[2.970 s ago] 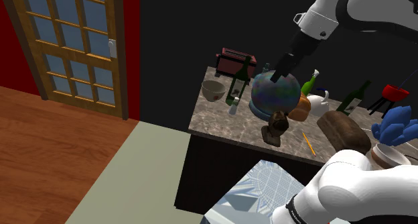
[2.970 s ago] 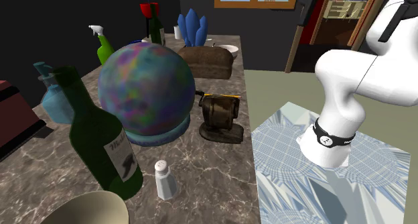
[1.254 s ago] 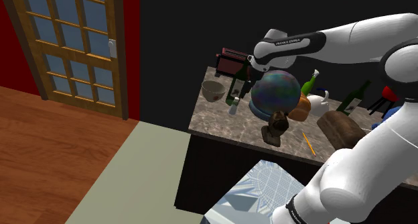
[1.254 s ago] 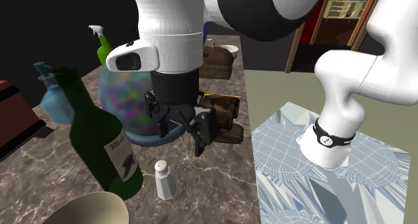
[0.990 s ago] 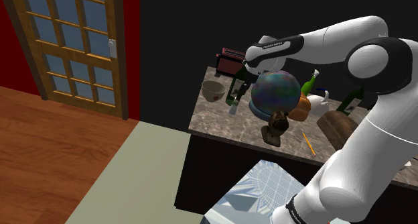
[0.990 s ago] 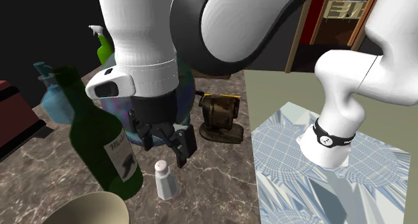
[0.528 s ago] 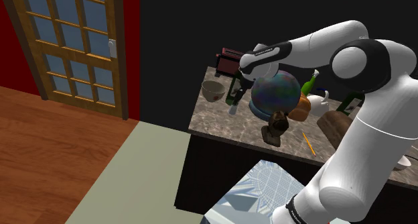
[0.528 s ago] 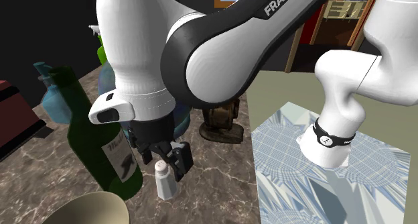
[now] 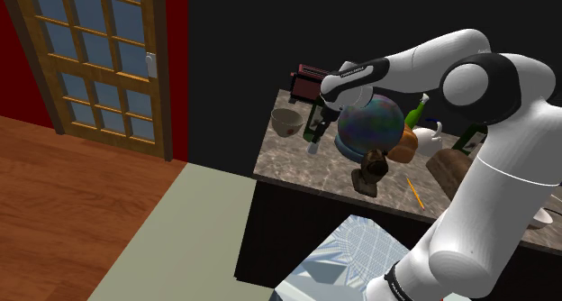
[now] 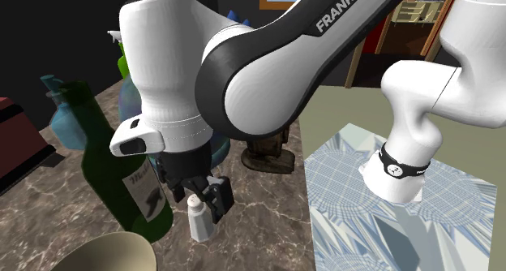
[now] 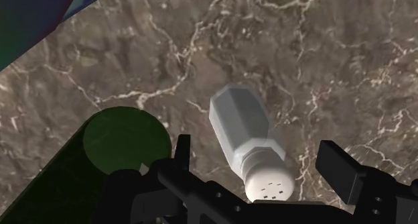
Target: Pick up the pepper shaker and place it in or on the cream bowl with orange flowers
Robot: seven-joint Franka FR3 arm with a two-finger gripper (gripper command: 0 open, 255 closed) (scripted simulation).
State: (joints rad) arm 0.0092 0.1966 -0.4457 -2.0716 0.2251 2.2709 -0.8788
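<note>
The pepper shaker (image 11: 251,139), a small pale grey-white shaker with a holed cap, stands upright on the marble counter (image 10: 259,221) beside a green bottle (image 10: 122,176). My black gripper (image 10: 197,198) hangs just over it, open, one finger on each side of the shaker's (image 10: 197,221) cap and neither touching it. In the wrist view the gripper (image 11: 261,168) stands wide apart around the cap. The cream bowl (image 9: 286,121) sits at the counter's end nearest the door, a little past the bottle; its rim (image 10: 105,249) shows near the shaker. No flowers can be made out on it.
A multicoloured globe (image 9: 371,126) stands close behind the gripper (image 9: 314,135). A dark red toaster (image 9: 311,78), a blue bottle (image 10: 61,119), a brown sharpener (image 9: 371,173), a pencil (image 9: 414,193) and a loaf (image 9: 450,168) also crowd the counter. The counter's front edge runs well away from the shaker.
Over the last second the arm has come down and toward the bottle, bringing the open fingers from above the shaker to either side of its cap. The shaker has not moved.
</note>
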